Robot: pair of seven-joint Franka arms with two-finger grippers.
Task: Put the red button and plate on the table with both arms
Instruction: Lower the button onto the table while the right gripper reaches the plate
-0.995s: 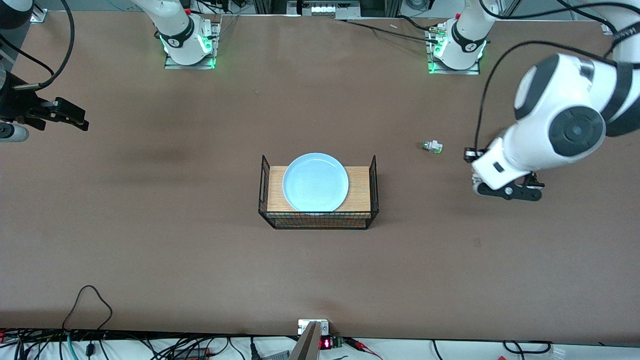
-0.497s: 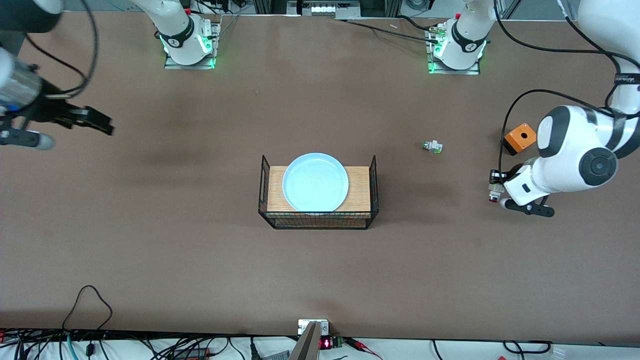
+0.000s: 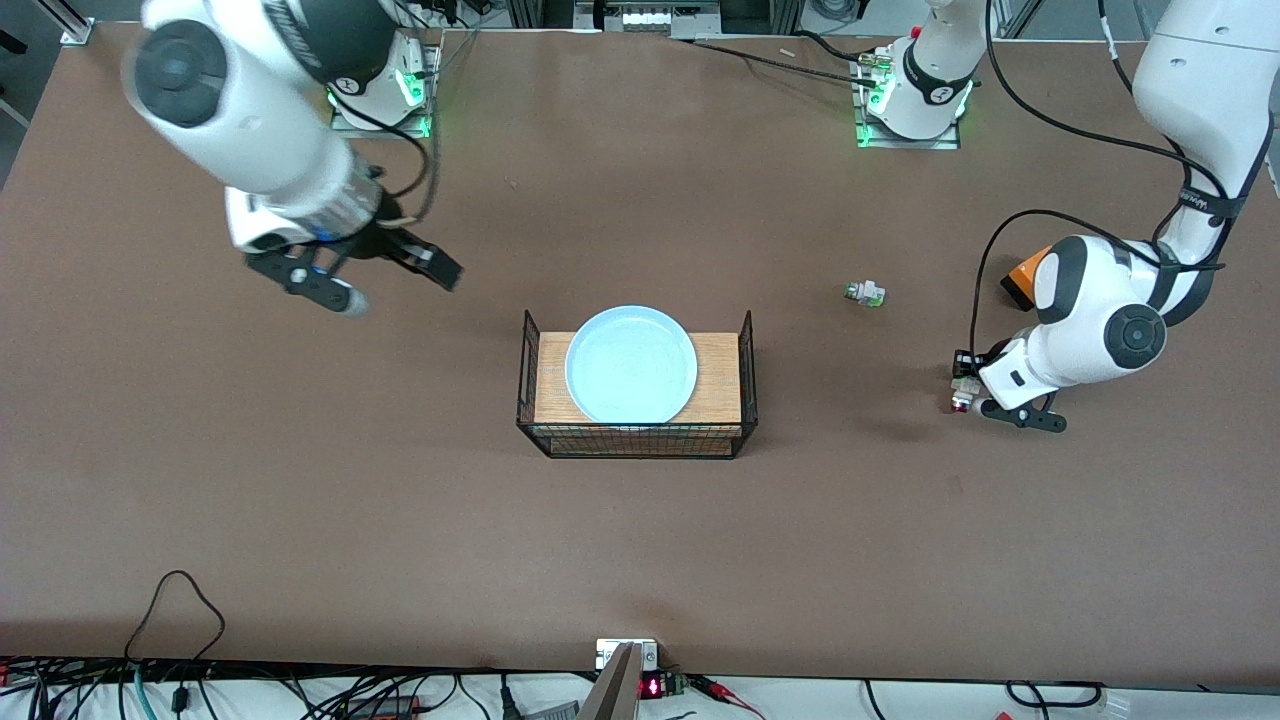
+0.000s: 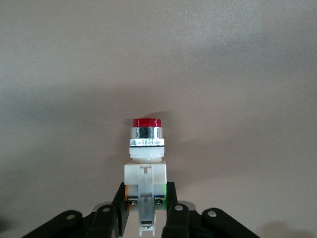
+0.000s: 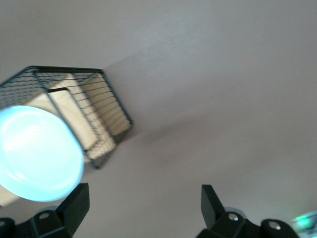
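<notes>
Red-capped and whitish-bodied, the red button (image 4: 145,163) sits pinched at its base between the closed jaws of the left gripper (image 3: 968,392), low over the bench (image 3: 300,480) toward the left arm's end; in the front view only a red speck and pale body show past the arm's wrist. Its chrome collar and cap stick out clear of the black fingers (image 4: 174,218). The right gripper (image 3: 375,270) hangs over bare bench toward the right arm's end, at about 10 o'clock from the plate in the front view, jaws spread wide and holding nothing. The plate (image 3: 631,364), light blue, rests on the wood top of a black wire basket (image 3: 636,440) at mid-bench; the right wrist view cuts off part of its rim. A small part with a green tip (image 3: 864,293) lies at roughly 2 o'clock from the basket. An orange box (image 3: 1022,277) is partly hidden by the left arm. No writing is legible.
</notes>
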